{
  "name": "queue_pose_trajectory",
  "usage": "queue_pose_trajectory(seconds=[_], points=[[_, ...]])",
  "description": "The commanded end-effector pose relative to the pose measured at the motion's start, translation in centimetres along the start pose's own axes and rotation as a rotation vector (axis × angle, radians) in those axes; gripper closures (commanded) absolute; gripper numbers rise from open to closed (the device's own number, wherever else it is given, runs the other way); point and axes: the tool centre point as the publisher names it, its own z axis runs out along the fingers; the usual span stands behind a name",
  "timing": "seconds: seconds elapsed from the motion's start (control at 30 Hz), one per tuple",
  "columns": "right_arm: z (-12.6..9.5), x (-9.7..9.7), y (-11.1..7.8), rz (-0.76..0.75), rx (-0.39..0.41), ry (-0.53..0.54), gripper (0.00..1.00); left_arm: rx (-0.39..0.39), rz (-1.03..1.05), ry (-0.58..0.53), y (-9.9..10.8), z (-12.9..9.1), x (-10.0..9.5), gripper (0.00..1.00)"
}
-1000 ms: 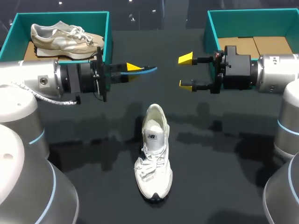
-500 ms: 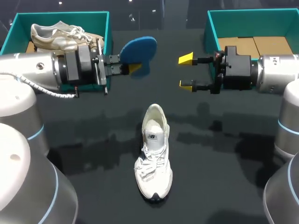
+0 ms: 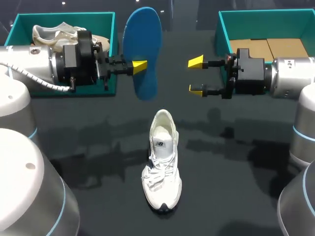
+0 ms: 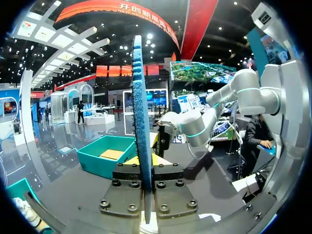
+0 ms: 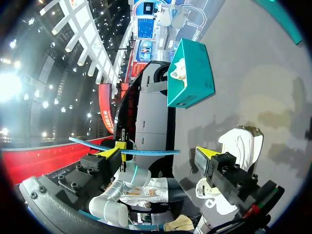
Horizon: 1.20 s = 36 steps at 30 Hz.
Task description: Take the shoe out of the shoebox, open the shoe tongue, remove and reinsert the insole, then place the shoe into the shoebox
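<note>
Holding insole upright, left end effector grips its mid-length.

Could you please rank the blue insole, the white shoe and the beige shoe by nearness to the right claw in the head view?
1. The blue insole, held up just across from the right claw.
2. The white shoe, on the table, mid-front.
3. The beige shoe, in the far left box.

even overhead light (soft shadows)
</note>
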Motion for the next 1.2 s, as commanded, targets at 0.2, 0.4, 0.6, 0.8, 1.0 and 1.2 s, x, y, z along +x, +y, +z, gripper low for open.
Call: queue_pose_trajectory(seconds=[0.2,0.4,0.6,0.8,1.0,1.2], points=[[0.1,0.0,-0.1,0.001,-0.001,-0.003,0.0,-0.069,-0.491,0.104,0.8,-0.5,0.6,1.0],[0.1,0.0,-0.1,0.001,-0.001,-0.003,0.0,-0.069,-0.686,0.136,1.6,-0.3,0.6,1.0],[0.1,0.0,-0.1,0.001,-0.001,-0.003,0.0,-0.063,-0.868,0.136,1.8,0.0,0.4,1.0],[0.1,0.0,-0.1,0.001,-0.001,-0.003,0.0,-0.084,-1.111,0.125,2.5,0.6,-0.4,1.0],[0.1,0.0,-0.1,0.001,-0.001,-0.003,0.0,-0.076,-1.296,0.151,3.4,0.9,-0.5,1.0],[0.1,0.0,-0.1,0.001,-0.001,-0.003,0.0,-0.03,-1.456,0.24,4.2,0.9,-1.0,1.0]])
